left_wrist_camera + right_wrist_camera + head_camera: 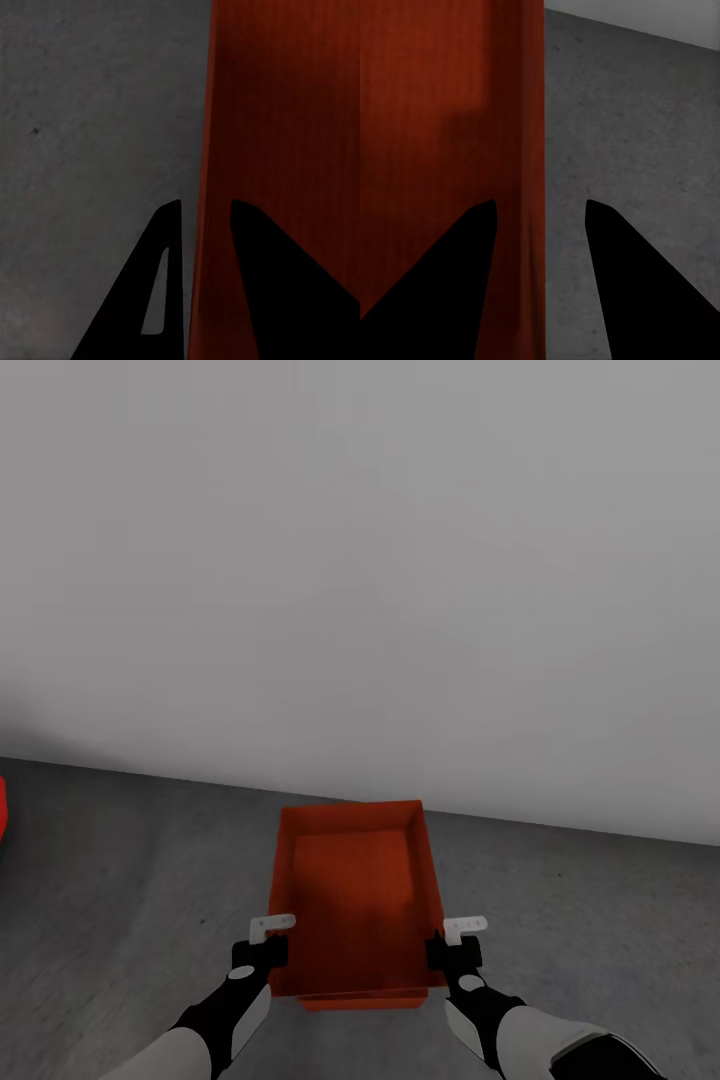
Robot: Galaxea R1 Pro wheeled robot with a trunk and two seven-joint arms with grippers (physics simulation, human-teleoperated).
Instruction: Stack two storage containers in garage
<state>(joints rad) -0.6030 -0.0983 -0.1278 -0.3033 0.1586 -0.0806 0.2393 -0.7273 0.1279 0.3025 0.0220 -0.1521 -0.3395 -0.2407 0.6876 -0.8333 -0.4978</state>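
While our left gripper (262,952) and right gripper (453,952) each clasp a side wall, the container (355,890) hangs above the floor (580,920) near the wall (400,560).

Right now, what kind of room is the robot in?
Most likely a garage: bare pale grey wall, rough dark grey concrete floor, and a sliver of something red at the left edge. The grippers flank an orange-red container.
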